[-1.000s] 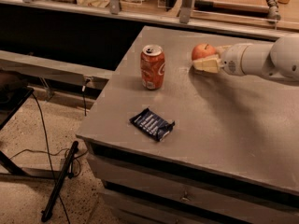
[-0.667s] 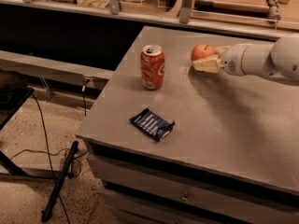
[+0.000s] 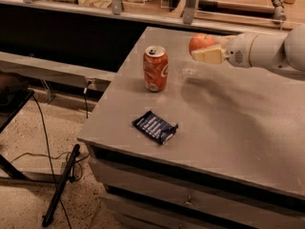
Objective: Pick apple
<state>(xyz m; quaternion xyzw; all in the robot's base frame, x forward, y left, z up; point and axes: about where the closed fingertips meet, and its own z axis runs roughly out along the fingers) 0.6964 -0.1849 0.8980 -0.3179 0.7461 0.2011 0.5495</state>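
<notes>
1. Apple (image 3: 200, 42) is between the jaws of the gripper (image 3: 205, 50), up over the far part of the tabletop (image 3: 238, 128).
2. The jaws are clamped on the apple. One pale jaw shows across the front of it. The other jaw is hidden behind it.
3. A second ago the apple and the jaws were lower down, with the apple close to the tabletop. Now both are higher in the view. They went up together.
4. A soft dark shadow (image 3: 205, 82) lies on the tabletop under the jaws. It looks like there is a bit of air between the apple and the tabletop now.
5. I think this means the grab worked and the lift has begun. The pick is almost done, but the apple is only a little way up.
6. The white arm (image 3: 267, 51) comes in from the right of the view, behind the jaws.
7. The orange-red soda can (image 3: 156, 68) stands upright to the left of the jaws and lower down. It is near but not touching. It has not moved.
8. The dark blue snack wrapper (image 3: 155, 127) lies flat, well apart from the jaws, toward the near edge. It has not moved either.
9. Next, the jaws should hold tight and go straight up. The apple is round and smooth, so it could slip out and roll toward the soda can.
</notes>
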